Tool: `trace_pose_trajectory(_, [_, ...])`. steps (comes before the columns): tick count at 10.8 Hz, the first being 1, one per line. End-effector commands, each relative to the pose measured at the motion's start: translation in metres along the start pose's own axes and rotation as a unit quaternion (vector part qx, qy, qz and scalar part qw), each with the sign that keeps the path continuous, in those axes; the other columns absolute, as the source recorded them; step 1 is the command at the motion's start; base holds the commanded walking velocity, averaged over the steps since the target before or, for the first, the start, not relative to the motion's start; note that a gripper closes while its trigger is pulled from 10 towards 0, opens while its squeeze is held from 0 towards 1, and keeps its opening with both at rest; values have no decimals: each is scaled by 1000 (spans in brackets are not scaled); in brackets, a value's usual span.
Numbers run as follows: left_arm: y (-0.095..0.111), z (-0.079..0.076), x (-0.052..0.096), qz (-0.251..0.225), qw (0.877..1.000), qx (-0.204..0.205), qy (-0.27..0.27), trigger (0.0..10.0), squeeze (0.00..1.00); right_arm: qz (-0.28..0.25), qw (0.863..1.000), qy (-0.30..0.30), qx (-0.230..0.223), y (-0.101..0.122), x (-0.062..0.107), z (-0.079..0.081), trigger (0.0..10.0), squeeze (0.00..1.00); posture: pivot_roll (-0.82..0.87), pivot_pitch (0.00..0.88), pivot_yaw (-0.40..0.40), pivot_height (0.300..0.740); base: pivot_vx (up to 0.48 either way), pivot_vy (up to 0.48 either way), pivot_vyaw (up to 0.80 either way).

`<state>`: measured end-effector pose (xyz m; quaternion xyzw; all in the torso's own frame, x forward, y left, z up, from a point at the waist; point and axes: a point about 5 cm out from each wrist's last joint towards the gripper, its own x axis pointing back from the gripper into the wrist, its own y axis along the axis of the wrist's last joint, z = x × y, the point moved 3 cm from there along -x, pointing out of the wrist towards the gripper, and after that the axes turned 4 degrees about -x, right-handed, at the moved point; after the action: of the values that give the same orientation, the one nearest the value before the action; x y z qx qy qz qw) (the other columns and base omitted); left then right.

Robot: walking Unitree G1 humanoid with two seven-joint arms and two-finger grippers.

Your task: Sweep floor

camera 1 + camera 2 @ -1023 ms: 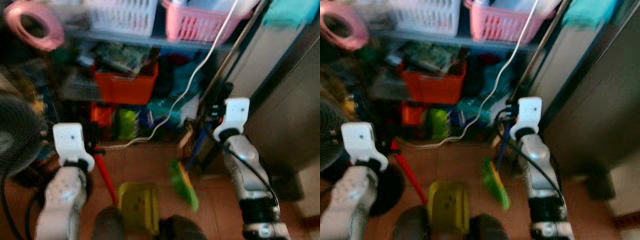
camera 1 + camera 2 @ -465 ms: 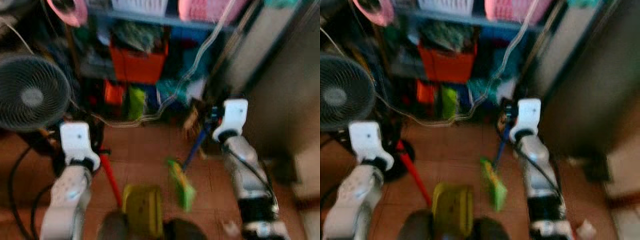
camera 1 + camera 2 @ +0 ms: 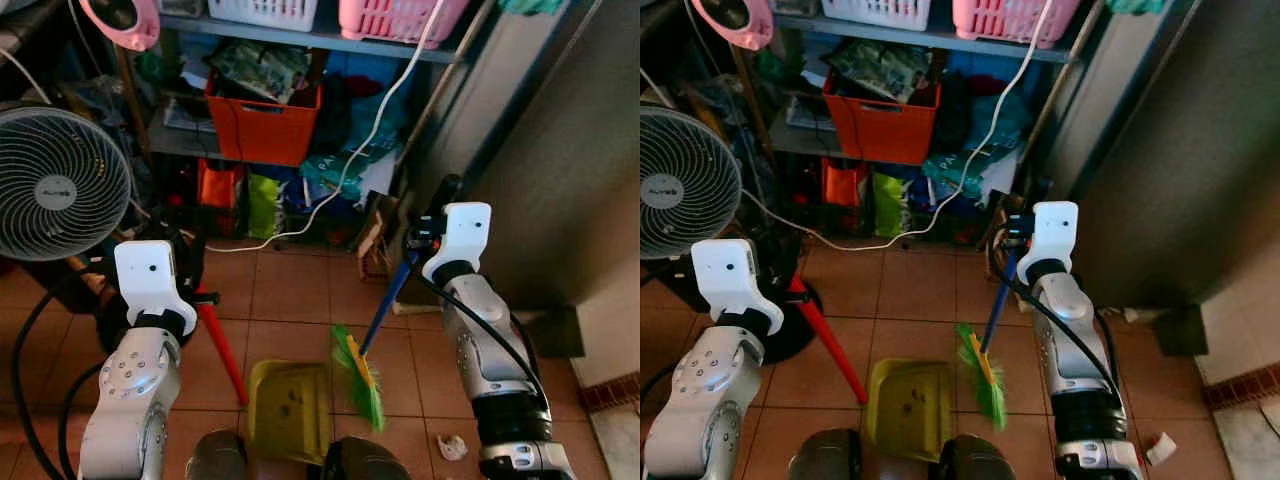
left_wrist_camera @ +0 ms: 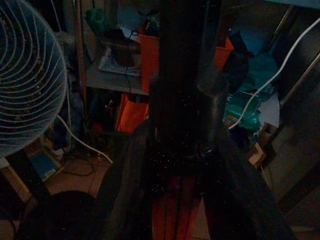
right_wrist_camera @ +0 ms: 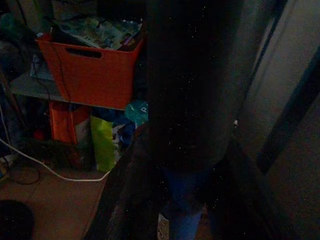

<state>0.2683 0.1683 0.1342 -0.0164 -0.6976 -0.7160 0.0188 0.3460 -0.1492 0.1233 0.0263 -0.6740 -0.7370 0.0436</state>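
Observation:
A yellow-green dustpan (image 3: pixel 290 410) lies flat on the brown tiles just ahead of my feet. Its red handle (image 3: pixel 222 345) slants up to my left gripper (image 3: pixel 196 296), which is shut on it; the same handle (image 4: pixel 172 212) runs between the dark fingers in the left wrist view. A green broom head (image 3: pixel 362 375) rests on the floor at the dustpan's right edge. Its blue handle (image 3: pixel 387 300) rises to my right gripper (image 3: pixel 420 242), shut on the handle (image 5: pixel 182 222) near its top.
A cluttered shelf stands ahead, with an orange bin (image 3: pixel 262 125), a pink basket (image 3: pixel 400 15) and a hanging white cable (image 3: pixel 372 130). A standing fan (image 3: pixel 55 185) is at the left, a grey wall (image 3: pixel 570 150) at the right. Crumpled paper (image 3: pixel 451 447) lies by my right foot.
The camera has shifted and the blur has cleared; the fan is still in view at the left. Both grippers still hold their handles, with broom and dustpan in much the same spot.

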Motion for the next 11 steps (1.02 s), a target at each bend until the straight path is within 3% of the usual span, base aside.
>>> trace_pose_trajectory(1, [9,-4,-1,-20,1000,2,-11,10000,0,4,1000,-9,-2,-1,-1,-4,10000,0,82,112,-123,740,0,480,-750])
trace_pose_trajectory(4, [8,-5,-2,-21,1000,0,-13,10000,0,3,1000,-6,-3,-2,-2,-3,10000,0,85,105,-121,740,0,466,-800])
trace_pose_trajectory(6, [9,-6,-3,-21,1000,-2,-14,10000,0,2,1000,-5,-4,-2,-2,-2,10000,0,87,98,-119,740,0,324,-297])
trace_pose_trajectory(8, [12,-4,-5,-27,1000,0,-11,10000,0,0,1000,-6,-4,-1,-4,-1,10000,0,86,107,-118,740,0,0,0])
trace_pose_trajectory(11, [21,-8,-5,-50,998,35,-25,10000,0,1,1000,-16,-2,-2,-2,-5,10000,0,80,114,-113,740,0,0,-800])
